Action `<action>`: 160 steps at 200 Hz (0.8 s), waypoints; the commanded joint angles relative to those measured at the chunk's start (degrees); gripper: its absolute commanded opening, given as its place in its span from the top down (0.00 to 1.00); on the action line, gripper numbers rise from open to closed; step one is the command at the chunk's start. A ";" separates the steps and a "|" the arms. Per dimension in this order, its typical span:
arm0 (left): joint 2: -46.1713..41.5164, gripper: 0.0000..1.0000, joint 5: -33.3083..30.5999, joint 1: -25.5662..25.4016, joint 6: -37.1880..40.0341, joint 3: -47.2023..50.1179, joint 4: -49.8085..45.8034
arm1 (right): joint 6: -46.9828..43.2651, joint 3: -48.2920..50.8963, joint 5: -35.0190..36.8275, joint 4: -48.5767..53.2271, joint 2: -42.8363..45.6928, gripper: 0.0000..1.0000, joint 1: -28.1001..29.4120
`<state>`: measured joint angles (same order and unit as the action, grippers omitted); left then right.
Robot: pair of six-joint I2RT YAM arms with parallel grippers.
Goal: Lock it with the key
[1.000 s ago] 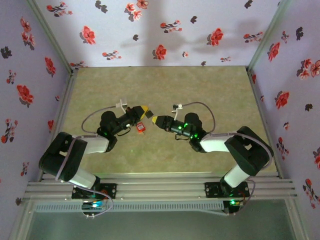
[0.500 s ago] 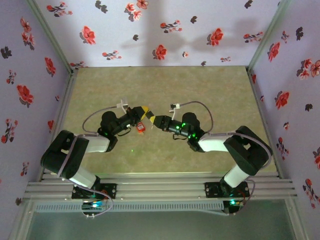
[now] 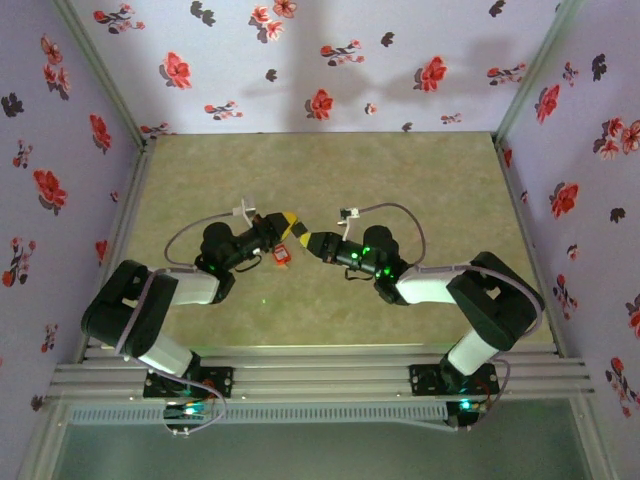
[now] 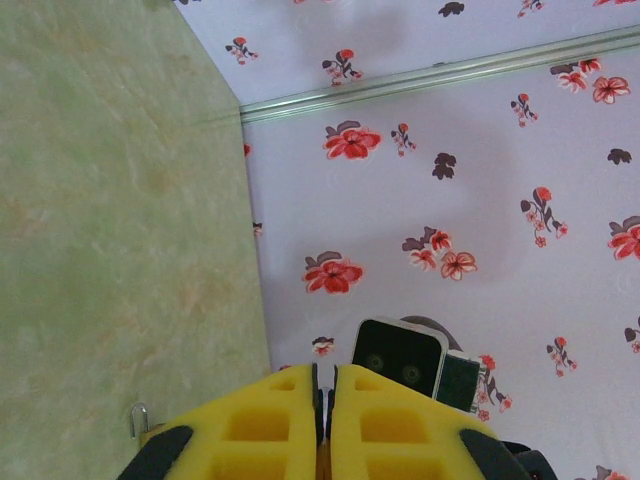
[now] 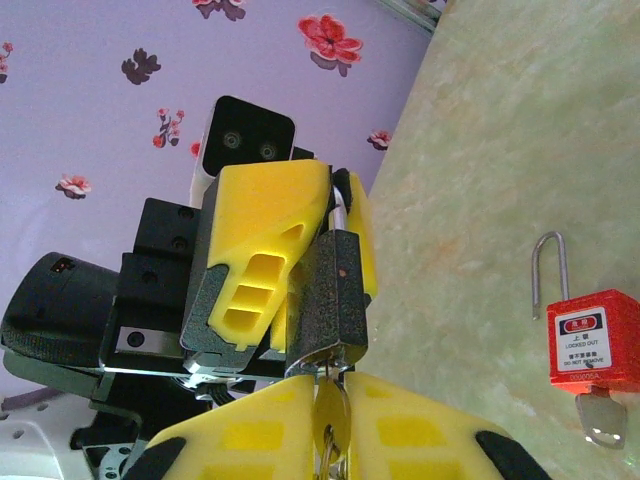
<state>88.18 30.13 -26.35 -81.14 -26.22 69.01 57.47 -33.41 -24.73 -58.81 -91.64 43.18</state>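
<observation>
Facing tip to tip, left claw (image 3: 292,222) grips dark padlock (image 5: 335,295), right claw (image 3: 306,240) pinches key (image 5: 328,405).

Red padlock (image 5: 593,340) near jaws, far table (image 3: 400,170) free

One legible item: white label (image 5: 582,335) on the front of the red padlock (image 5: 622,340), seen from the right wrist. It reads "LOCKED OUT" over "DO NOT REMOVE". The line above that and the fine print below are too small to read. From the top camera the label is unreadable.
</observation>
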 commanded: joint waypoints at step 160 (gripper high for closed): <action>0.32 1.00 -3.00 0.59 -1.24 -1.11 3.68 | 2.56 5.14 1.74 -5.97 0.81 1.00 0.49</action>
<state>88.18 30.63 -26.39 -81.17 -26.22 69.36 59.57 -30.33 -23.70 -63.26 -91.64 43.29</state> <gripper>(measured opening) 0.079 0.058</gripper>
